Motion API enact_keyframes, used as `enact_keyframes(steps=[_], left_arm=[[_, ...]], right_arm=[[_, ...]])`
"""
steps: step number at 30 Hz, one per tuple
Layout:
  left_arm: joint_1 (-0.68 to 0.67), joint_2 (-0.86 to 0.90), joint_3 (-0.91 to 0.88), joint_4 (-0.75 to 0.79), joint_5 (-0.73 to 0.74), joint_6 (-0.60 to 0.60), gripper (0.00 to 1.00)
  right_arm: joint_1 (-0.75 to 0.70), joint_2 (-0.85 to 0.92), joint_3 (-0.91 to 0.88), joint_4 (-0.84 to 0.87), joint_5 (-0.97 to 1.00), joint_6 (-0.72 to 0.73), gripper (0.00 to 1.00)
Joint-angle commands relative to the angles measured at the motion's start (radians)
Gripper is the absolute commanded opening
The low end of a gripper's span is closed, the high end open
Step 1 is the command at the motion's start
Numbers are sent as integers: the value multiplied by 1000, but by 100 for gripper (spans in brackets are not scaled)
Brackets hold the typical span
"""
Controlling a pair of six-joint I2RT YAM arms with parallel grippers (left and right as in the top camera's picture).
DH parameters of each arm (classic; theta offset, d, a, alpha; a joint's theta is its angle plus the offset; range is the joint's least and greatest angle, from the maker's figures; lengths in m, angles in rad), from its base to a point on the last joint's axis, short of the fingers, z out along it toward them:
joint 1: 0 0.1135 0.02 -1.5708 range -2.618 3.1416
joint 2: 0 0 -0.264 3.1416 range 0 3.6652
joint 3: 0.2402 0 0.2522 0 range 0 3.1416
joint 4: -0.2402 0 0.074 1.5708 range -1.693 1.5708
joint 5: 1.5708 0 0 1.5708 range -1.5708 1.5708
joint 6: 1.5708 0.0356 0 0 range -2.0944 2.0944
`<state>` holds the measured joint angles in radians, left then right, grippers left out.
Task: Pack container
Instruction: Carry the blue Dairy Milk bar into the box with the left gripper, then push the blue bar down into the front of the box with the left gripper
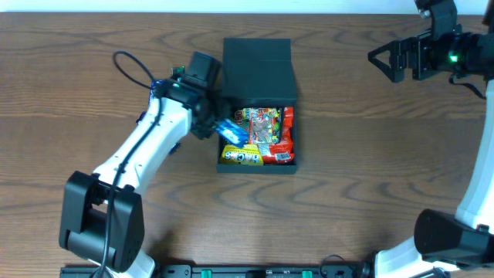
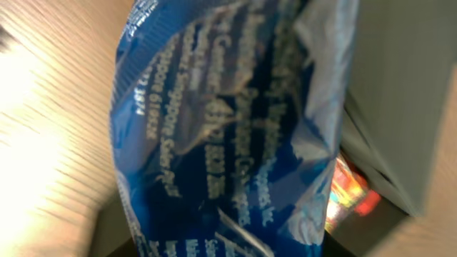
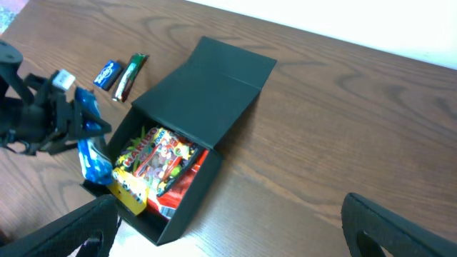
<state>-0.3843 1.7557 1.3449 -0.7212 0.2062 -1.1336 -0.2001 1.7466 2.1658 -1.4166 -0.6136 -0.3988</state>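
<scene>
Nearest us, a blue packet (image 2: 228, 135) fills the left wrist view, pinched in the left gripper (image 1: 219, 125) over the left rim of the container (image 1: 257, 66), which sits open at the middle of the table (image 1: 370, 170) with snack packets (image 1: 264, 135) inside. We see a blue bar (image 3: 108, 73) and a green bar (image 3: 131, 75) near its lid, and the right gripper (image 1: 380, 59) spread wide, well apart at far right.

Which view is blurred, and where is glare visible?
Left wrist: the blue packet fills the frame, blurred; the table beside it glares white. Overhead: sharp, evenly lit. Right wrist: the container is sharp, the camera's own fingers out of focus.
</scene>
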Motion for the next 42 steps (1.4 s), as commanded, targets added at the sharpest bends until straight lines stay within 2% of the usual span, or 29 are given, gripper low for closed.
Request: enact_keyframes(steps=[1, 4, 17, 22, 34, 42], left_arm=[[-36, -26, 1, 16, 82, -216, 6], [-69, -26, 1, 30, 105, -347, 6], [-186, -25, 1, 88, 105, -531, 6], [-206, -25, 1, 91, 102, -530, 6], [-204, -25, 1, 86, 233, -537, 6], [-203, -25, 1, 101, 202, -555, 6]], right_arm=[[-9, 1, -3, 0, -20, -9, 99], [-9, 1, -3, 0, -20, -6, 99], [-9, 1, -4, 0, -35, -6, 99], [-9, 1, -4, 0, -35, -6, 99], [-9, 1, -3, 4, -49, -6, 99], [-9, 1, -4, 4, -50, -6, 99]])
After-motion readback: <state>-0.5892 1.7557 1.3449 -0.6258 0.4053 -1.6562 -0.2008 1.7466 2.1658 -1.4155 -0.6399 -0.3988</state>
